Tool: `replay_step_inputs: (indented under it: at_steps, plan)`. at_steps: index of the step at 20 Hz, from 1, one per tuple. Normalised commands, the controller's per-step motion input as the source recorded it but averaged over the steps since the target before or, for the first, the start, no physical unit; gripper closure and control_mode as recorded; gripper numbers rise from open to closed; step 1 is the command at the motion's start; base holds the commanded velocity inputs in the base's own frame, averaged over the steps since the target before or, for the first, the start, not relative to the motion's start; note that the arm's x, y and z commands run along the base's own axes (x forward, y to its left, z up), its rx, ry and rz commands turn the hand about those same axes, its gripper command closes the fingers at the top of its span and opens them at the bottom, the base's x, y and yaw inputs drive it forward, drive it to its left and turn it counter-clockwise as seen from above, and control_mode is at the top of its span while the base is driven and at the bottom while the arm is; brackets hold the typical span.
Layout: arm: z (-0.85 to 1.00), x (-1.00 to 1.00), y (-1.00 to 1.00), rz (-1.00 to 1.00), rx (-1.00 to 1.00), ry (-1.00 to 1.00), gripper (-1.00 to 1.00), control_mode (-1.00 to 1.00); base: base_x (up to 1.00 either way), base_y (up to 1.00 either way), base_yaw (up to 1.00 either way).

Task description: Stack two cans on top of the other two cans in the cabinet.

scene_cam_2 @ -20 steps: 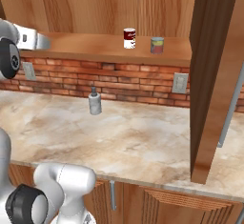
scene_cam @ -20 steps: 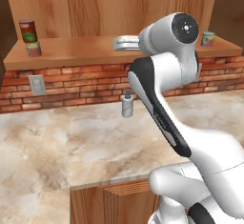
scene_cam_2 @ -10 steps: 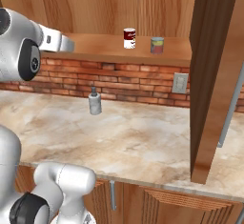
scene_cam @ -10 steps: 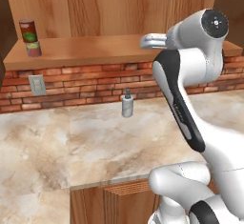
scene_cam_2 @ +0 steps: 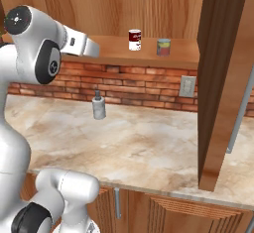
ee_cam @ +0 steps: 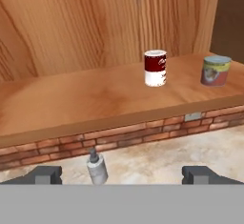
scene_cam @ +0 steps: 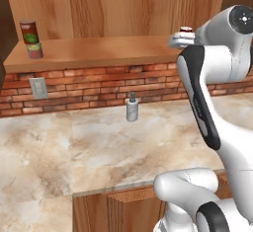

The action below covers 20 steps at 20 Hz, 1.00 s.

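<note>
on the wooden cabinet shelf (scene_cam: 99, 53), far left in the left base view, a dark red-brown can with a green patch (scene_cam: 29, 31) stands upright on top of a pale can with a red label (scene_cam: 35, 51); the two touch and form one stack, close to the shelf's front edge. moving right along the shelf, the board is bare wood up to the robot's arm (scene_cam: 202, 93), which crosses in front of the shelf's right part. just past the arm's wrist, the top of a red can (scene_cam: 186, 29) peeks out.

below the shelf runs a strip of red brick with a pale wall socket (scene_cam: 38, 88) at left. a small grey pump bottle (scene_cam: 131, 108) stands upright on the marble worktop (scene_cam: 74, 152), near the brick, well apart from every can.

right base view: the red can with a white band stands upright on the shelf, and just to its right, apart from it, a pale grey-green can (scene_cam_2: 163, 47) with red and yellowish label, also upright. neither carries anything on top. a thick wooden side panel (scene_cam_2: 223, 78) closes the shelf on the right.

hand view: the claw (ee_cam: 122, 175) has its two dark tips spread as wide as they go, nothing between them. it hangs off the shelf's front, above the worktop, facing the red can and the pale can beyond; the pump bottle shows low between the tips.
</note>
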Motion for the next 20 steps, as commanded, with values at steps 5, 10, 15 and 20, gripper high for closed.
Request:
replay_step_inputs:
  at_steps: [5, 10, 15, 20]
  plan:
    - [-0.01, 0.13, -0.46, -0.09, -0.02, 0.04, -1.0, -1.0, 0.0, 0.0, 0.0]
    - [-0.07, 0.19, -0.32, -0.03, -0.01, 0.09, -1.0, -1.0, 0.0, 0.0, 0.0]
    - [-0.12, 0.25, -0.26, 0.0, 0.0, 0.0, -1.0, -1.0, 0.0, 0.0, 0.0]
    - [-0.22, 0.33, -0.17, 0.0, 0.0, -0.04, -1.0, -1.0, 0.0, 0.0, 0.0]
